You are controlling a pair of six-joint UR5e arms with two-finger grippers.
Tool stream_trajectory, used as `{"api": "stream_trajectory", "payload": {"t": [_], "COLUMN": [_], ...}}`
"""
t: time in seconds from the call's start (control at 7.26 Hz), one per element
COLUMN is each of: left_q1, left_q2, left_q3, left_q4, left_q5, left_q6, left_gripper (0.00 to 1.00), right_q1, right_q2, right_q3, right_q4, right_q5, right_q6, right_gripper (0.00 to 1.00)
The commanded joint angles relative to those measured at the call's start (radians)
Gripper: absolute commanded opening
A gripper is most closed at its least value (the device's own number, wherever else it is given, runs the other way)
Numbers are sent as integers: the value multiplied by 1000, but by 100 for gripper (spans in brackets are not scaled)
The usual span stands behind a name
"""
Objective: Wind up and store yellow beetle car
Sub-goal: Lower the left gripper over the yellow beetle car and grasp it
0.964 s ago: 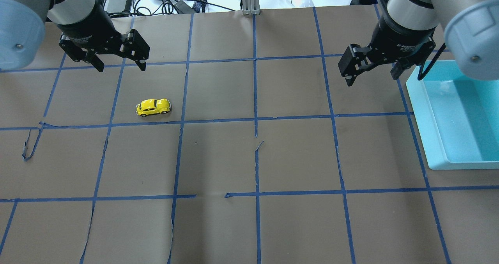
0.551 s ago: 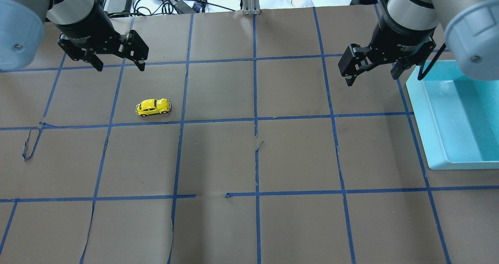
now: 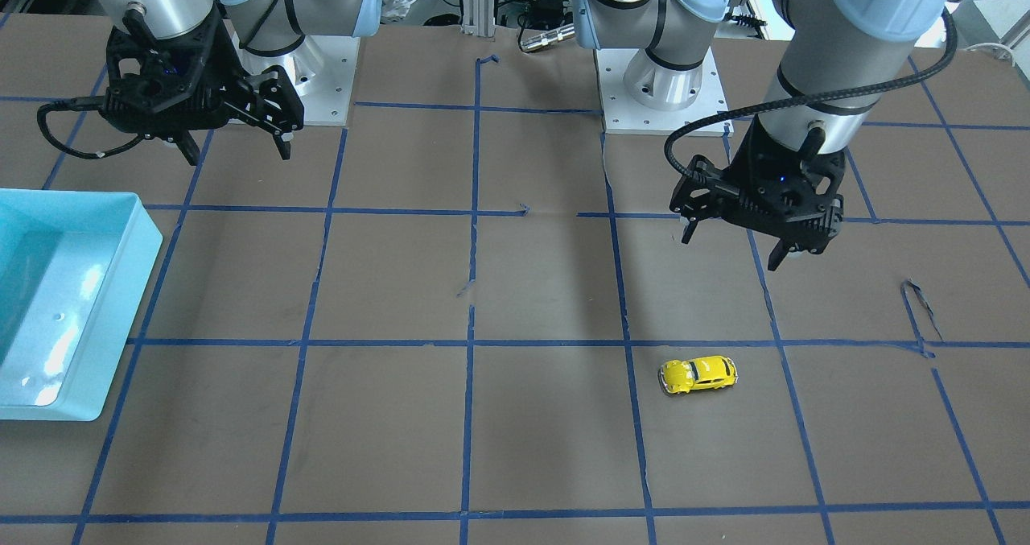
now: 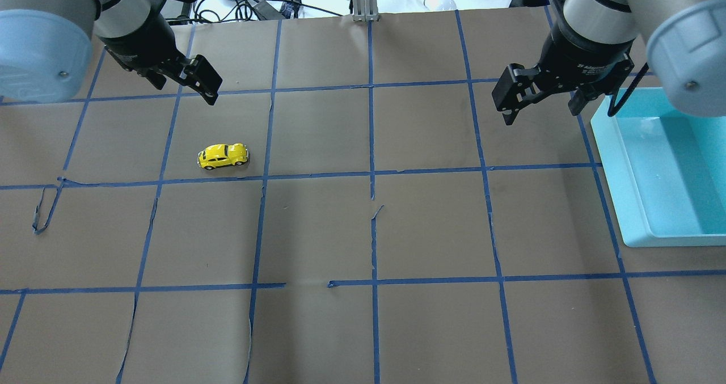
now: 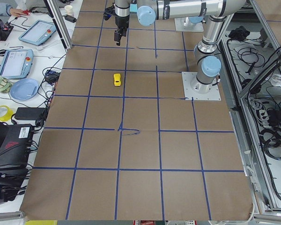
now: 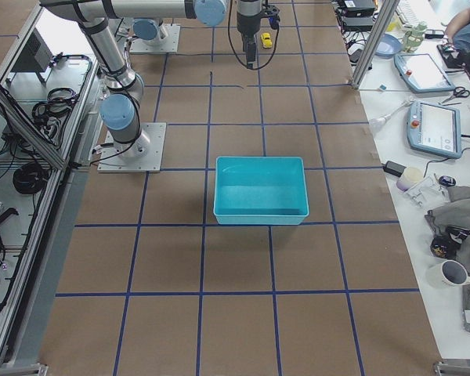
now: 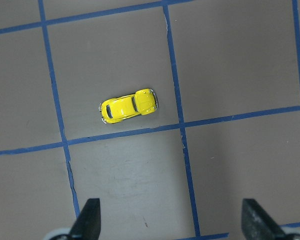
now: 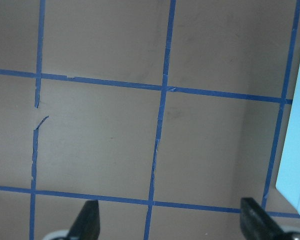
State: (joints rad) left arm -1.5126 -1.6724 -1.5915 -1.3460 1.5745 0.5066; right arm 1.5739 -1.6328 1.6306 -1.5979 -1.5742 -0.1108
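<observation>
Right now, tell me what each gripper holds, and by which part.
Nothing is held. The left gripper and right gripper are open and empty; the yellow beetle car sits untouched.

Wrist views are cutting off the left claw (image 7: pixel 172 220) and right claw (image 8: pixel 170 220) at 6 o'clock, showing fingertips only. The bin (image 4: pixel 624 185) is running off the overhead view at 3 o'clock. Side views are rendering the car (image 5: pixel 116 79) tiny, detail unreadable.
</observation>
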Motion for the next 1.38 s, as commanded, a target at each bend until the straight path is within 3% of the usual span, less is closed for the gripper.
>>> {"api": "stream_trajectory", "payload": {"t": [0.0,0.41,0.55,0.83,1.1,1.24], "left_q1": [2,73,84,101,101,100], "left_q2": [-55,-151,-189,-280,-309,-322], "left_q3": [-12,-51,-68,-74,-82,-109], "left_q4": [24,62,133,205,318,323], "left_q5": [-4,9,13,21,53,49], "left_q6": [328,1020,1200,1230,1207,1184], "left_gripper": [100,100,99,98,86,87], "right_q1": [0,0,0,0,0,0], "right_q2": [1,-1,-1,-1,1,1], "right_q3": [0,0,0,0,0,0], "right_q4": [1,1,1,1,1,1], "right_q5": [-1,0,0,0,0,0], "right_q6": [0,0,0,0,0,0], "right_gripper": [100,100,100,100,100,100]}}
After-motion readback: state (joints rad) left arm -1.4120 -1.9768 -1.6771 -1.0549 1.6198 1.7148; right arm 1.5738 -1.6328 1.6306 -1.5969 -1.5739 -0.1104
